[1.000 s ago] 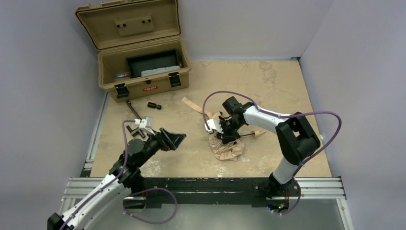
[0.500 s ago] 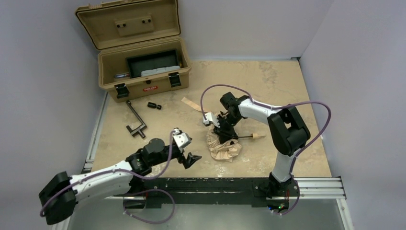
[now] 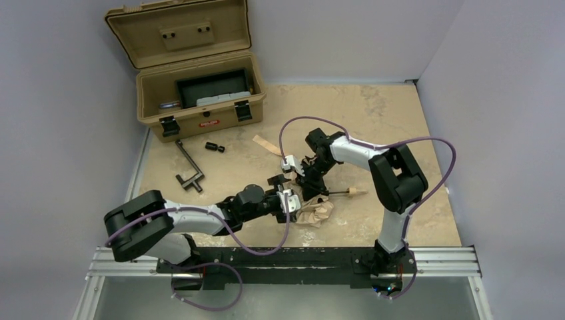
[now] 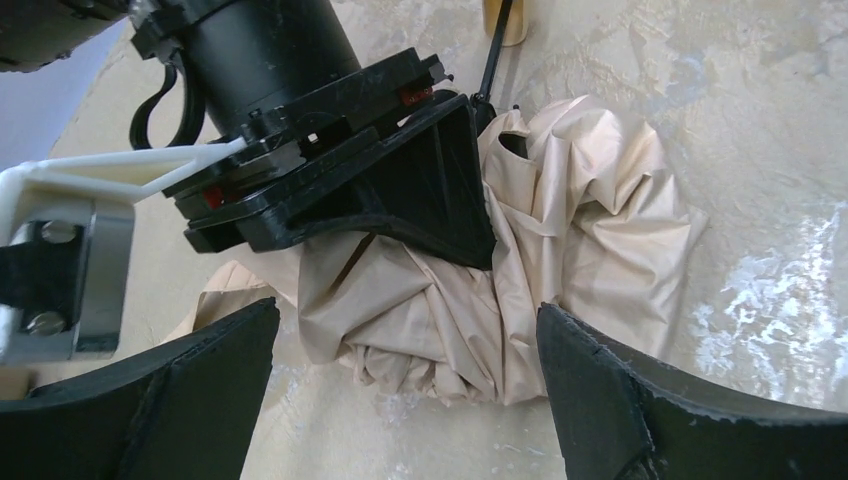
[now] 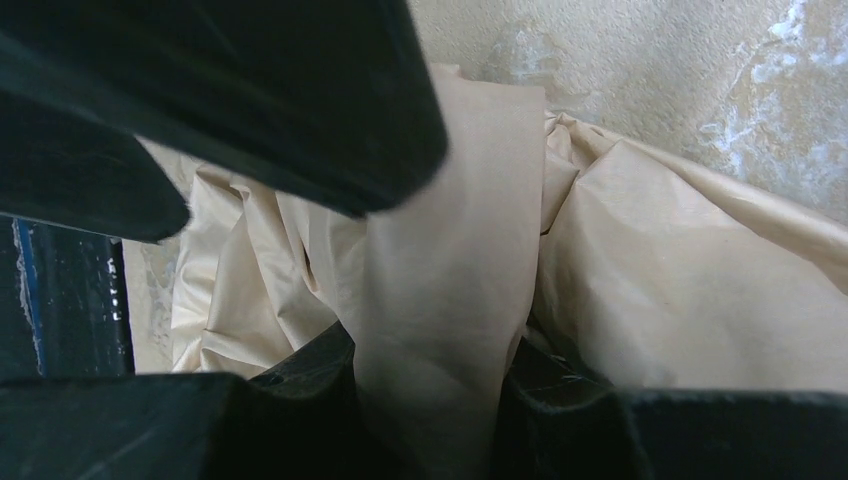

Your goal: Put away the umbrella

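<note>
The left arm had swung in from the left side of the bench point(image 3: 373, 120) and stretched across to the middle, bringing its claw point(image 4: 408, 335) right up to the umbrella point(image 3: 316, 212). The right arm had shifted only a little. The umbrella lay near the middle of the bench as a crumpled, half-collapsed heap of beige fabric, with its pale wooden handle point(image 3: 357, 191) pointing toward the right side.

The left claw stood spread wide, one finger on either side of the bundle, and gripped nothing. The right claw point(image 5: 432, 360) came down from above and pinched a single upright fold of cloth between its fingers.

The cloth looked thin, light and limp, so it would probably slump and spill out of any loose hold, and a pinch on one fold would likely lift only that fold. The smooth fabric might also slide between hard fingers. The ribs and shaft were mostly hidden under the folds. They seemed the only stiff parts, and thin enough to bend if squeezed sideways. The best hold appeared to be across the gathered bundle where the cloth bunched thickest, or on the wooden handle. The open tan case point(image 3: 200, 123) sat well apart at the far left.
</note>
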{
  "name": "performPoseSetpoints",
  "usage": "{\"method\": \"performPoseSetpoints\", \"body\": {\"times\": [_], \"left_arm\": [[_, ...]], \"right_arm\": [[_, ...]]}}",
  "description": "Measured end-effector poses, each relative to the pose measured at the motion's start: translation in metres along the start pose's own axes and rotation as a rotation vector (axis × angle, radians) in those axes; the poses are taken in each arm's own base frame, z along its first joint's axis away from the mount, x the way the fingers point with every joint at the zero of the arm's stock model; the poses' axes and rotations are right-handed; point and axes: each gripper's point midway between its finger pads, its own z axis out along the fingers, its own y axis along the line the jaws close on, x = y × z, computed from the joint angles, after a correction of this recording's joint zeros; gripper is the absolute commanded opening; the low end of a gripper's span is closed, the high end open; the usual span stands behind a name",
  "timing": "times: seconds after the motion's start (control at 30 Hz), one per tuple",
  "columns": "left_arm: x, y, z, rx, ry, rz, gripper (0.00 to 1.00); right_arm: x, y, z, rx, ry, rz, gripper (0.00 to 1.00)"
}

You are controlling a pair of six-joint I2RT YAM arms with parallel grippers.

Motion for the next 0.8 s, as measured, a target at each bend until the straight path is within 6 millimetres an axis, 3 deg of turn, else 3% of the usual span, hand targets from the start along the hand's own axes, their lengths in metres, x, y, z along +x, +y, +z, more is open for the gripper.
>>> {"method": "performPoseSetpoints", "body": {"times": [0.47, 0.8], "left_arm": [[0.022, -0.007, 0.031, 0.067, 0.086, 0.144, 0.97], [0.032, -0.016, 0.028, 0.117, 0.120, 0.150, 0.96]], "right_arm": [[-0.002, 0.001, 0.001, -0.020, -0.024, 0.012, 0.15], [-0.003, 0.001, 0.000, -0.027, -0.041, 0.021, 0.18]]}}
